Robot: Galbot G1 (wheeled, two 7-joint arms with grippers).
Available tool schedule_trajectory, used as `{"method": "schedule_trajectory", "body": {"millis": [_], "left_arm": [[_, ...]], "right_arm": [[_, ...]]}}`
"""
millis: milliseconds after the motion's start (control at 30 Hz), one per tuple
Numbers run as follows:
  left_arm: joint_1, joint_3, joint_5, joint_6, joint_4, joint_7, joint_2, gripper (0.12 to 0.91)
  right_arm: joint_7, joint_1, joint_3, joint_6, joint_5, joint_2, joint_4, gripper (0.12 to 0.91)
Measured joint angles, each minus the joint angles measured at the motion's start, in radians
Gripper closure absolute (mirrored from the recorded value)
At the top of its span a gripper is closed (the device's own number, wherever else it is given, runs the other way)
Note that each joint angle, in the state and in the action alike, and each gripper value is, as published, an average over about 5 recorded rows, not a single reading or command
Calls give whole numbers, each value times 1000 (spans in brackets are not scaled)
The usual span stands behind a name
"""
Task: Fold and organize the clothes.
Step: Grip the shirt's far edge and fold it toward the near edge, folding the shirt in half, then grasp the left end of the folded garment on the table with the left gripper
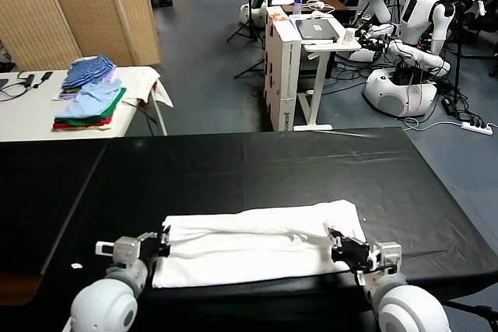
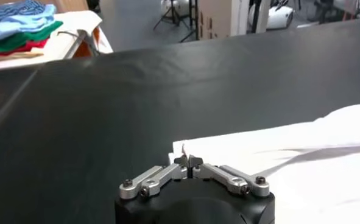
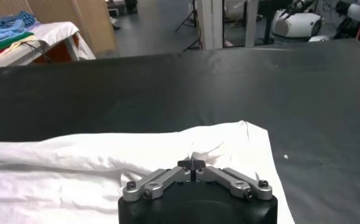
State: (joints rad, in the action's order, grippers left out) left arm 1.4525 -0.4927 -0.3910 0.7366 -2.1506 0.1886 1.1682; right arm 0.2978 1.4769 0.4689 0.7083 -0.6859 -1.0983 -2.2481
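The clothes are one white T-shirt (image 1: 249, 242) lying folded into a long flat band across the near part of the black table (image 1: 249, 165). No print shows. My left gripper (image 1: 165, 240) sits at the band's left end; in the left wrist view its tips (image 2: 189, 161) are nearly together with a small peak of the white shirt (image 2: 301, 152) between them. At the band's right end is my right gripper (image 1: 334, 240). In its wrist view it (image 3: 192, 163) is shut on a puckered fold of the shirt (image 3: 76, 164).
A stack of blue, green and red folded garments (image 1: 89, 99) lies on a white side table at the back left. A white cart with a laptop (image 1: 299, 44) and other robots (image 1: 412, 60) stand behind the table. The table's front edge is just below the shirt.
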Motion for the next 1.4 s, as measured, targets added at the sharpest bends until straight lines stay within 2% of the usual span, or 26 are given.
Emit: {"method": "schedule_trajectory", "body": {"millis": [100, 167, 367, 467, 567, 700, 800, 900, 1000, 1400], "left_arm": [[6, -2, -2, 0, -8, 12, 3, 731], [13, -6, -3, 0, -16, 20, 4, 652], [35, -26, -2, 0, -38, 28, 1, 263], [43, -35, 4, 0, -48, 29, 3, 151], [52, -46, 21, 0, -60, 31, 8, 127], [74, -59, 20, 0, -79, 47, 14, 124], [94, -70, -37, 0, -91, 91, 26, 123], [115, -79, -106, 0, -94, 137, 44, 123], [131, -83, -151, 0, -94, 156, 62, 123], [137, -86, -287, -5, -94, 200, 111, 123]], "right_arm": [[-1, -4, -5, -2, 0, 0, 4, 875], [-2, -7, -8, -3, 0, 0, 7, 875], [-5, -16, -11, -5, 0, 0, 4, 875], [-5, -13, -4, -6, 0, 1, -9, 848], [-5, -9, 6, -5, 2, 4, -26, 716], [-1, -1, 25, 0, 9, 5, -43, 453], [2, 10, 43, 2, 11, 5, -58, 271], [5, 22, 62, 2, 11, 4, -72, 152], [7, 32, 81, 1, 13, 0, -86, 123], [10, 55, 119, -6, 16, -17, -125, 118]]}}
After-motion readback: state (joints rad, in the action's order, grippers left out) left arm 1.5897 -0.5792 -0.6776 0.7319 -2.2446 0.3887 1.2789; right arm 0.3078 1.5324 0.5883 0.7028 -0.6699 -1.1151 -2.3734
